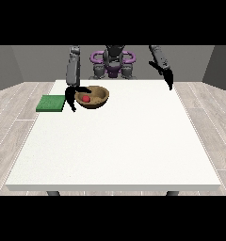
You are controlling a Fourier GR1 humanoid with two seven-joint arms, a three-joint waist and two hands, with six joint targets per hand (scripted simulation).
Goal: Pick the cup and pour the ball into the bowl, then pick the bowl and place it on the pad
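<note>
- Front view: wooden bowl (92, 97) on white table (115, 150), red ball (86, 99) inside; no cup visible.
- Hand at the view's left (72, 96) at bowl's left rim, thumb over the rim, fingers down the outer side; still open around the rim.
- Green pad (51, 103) just left of that hand, on table's left edge; short sideways carry judged next.
- Hand at the view's right (168, 79) well apart, hanging idle, holding nothing; finger spread not discernible.

1. Table (133, 141): smooth, matt white top.
2. Bowl (100, 100): brown, wood-like, dull sheen.
3. Ball (86, 99): red, smooth.
4. Pad (51, 103): green, matt, flat.
5. Floor (16, 113): pale wood-look planks.
</note>
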